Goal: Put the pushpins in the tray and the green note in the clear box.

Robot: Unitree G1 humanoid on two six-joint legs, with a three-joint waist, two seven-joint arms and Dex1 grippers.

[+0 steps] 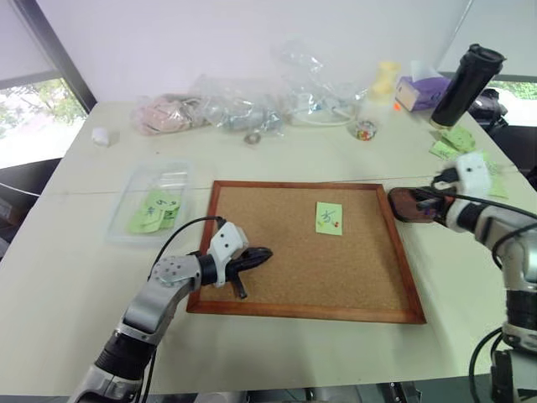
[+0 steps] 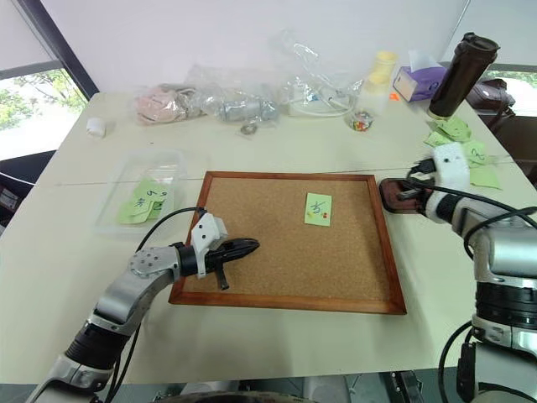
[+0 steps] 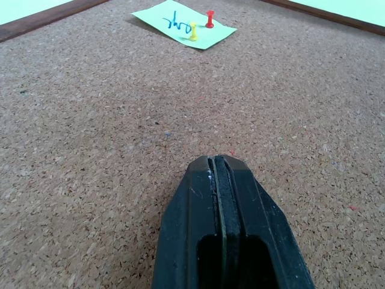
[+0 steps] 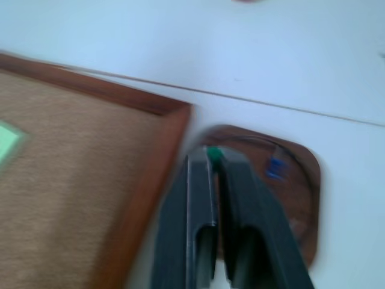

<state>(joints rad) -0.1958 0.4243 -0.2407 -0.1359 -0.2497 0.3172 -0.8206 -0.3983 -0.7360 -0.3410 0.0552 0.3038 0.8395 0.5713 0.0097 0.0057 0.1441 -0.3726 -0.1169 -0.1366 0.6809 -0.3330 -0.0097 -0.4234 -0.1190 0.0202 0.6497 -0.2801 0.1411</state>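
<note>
Tray point(image 4: 301, 180) half hidden behind right hand point(image 4: 215, 155) pinching a blurred green pin point(image 4: 214, 155); left hand point(image 3: 218, 165) shut, empty.

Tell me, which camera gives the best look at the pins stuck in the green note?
The left wrist view: it shows a red pushpin and a yellow pushpin standing in the green note on the cork board. In the head views the pins are mere specks.
</note>
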